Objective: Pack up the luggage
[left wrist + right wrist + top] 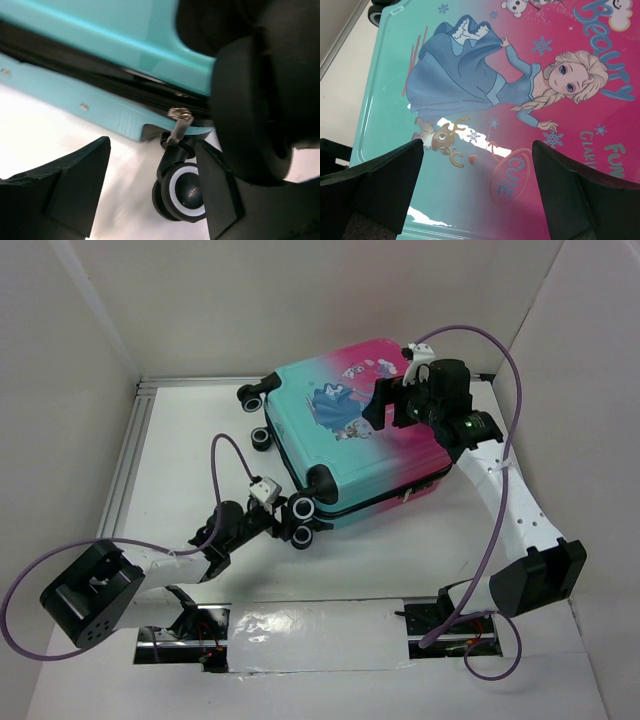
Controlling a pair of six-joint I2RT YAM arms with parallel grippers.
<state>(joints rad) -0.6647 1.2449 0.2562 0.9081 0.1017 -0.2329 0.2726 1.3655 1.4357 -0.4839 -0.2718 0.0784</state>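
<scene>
The luggage (350, 430) lies flat and closed on the white table, its pink-to-teal printed shell facing up and its black wheels toward the left. My left gripper (287, 520) stands open at its near-left corner. In the left wrist view a small black-and-white wheel (187, 192) sits just inside the right finger (220, 195), under a metal zipper pull (179, 125). The left gripper (152, 185) holds nothing. My right gripper (386, 405) hovers open over the lid, and its wrist view shows the gripper (477, 165) above the princess print (520, 85).
White walls enclose the table on three sides. An aluminium rail (130, 460) runs along the left edge. A taped patch (320, 630) lies between the arm bases. Purple cables (500, 360) loop off both arms.
</scene>
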